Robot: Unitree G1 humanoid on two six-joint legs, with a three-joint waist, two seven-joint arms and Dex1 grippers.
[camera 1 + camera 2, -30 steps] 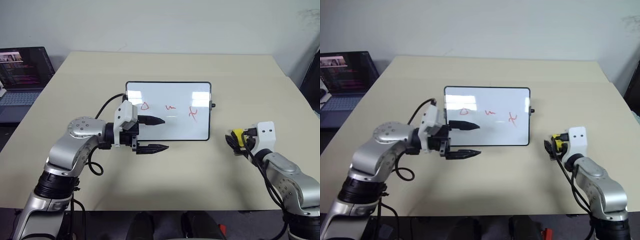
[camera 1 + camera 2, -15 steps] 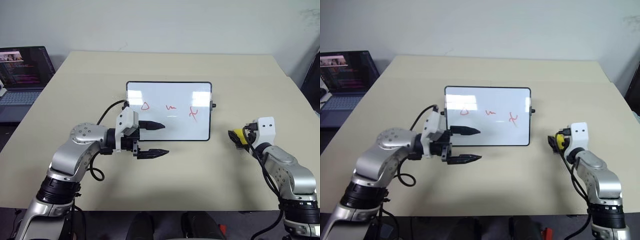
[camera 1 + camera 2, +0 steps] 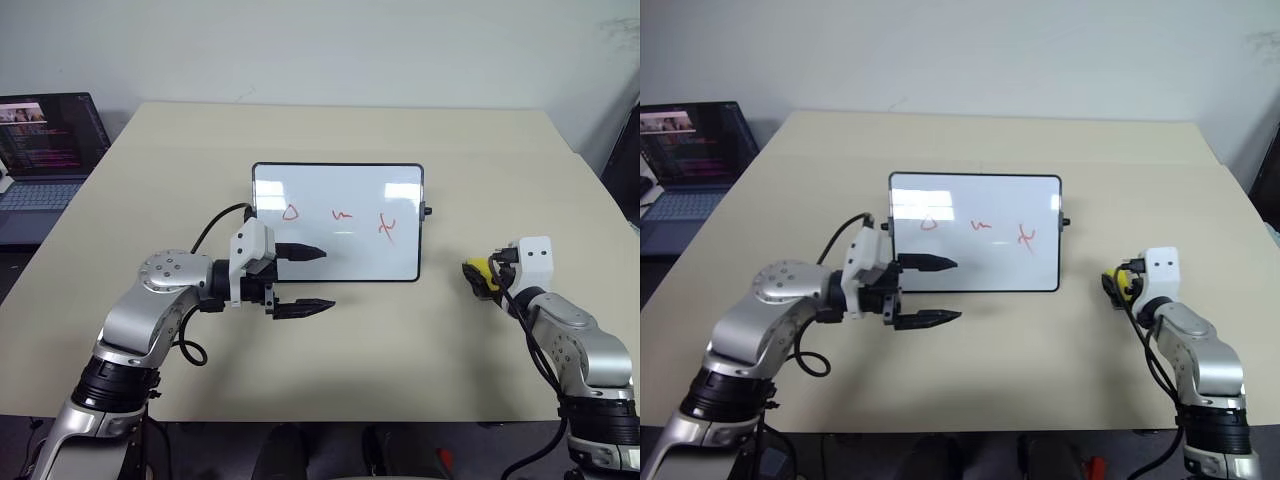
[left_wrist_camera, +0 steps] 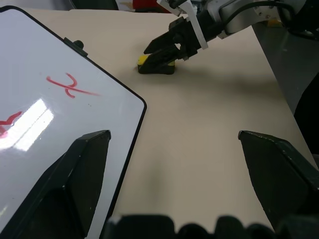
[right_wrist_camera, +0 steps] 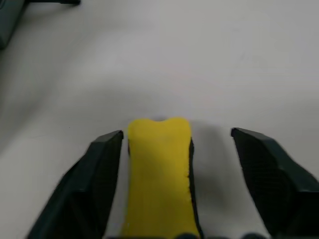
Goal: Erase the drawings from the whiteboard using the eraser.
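The whiteboard stands mid-table with the drawings in a red row: a circle, a squiggle and a cross-like mark. My left gripper hovers open over the board's near left corner, pointing right. The eraser, a small yellow block with a dark underside, lies on the table right of the board. My right gripper straddles the eraser. One finger is at its side and the other finger stands off with a gap, so the gripper is open.
An open laptop sits off the table's far left corner. The beige table has bare room in front of the board and between the two arms. A black knob sticks out of the board's right side.
My right hand has shifted a little rightward and lower, staying at the eraser. The left gripper has shifted slightly toward the front, and the board stays as it was.
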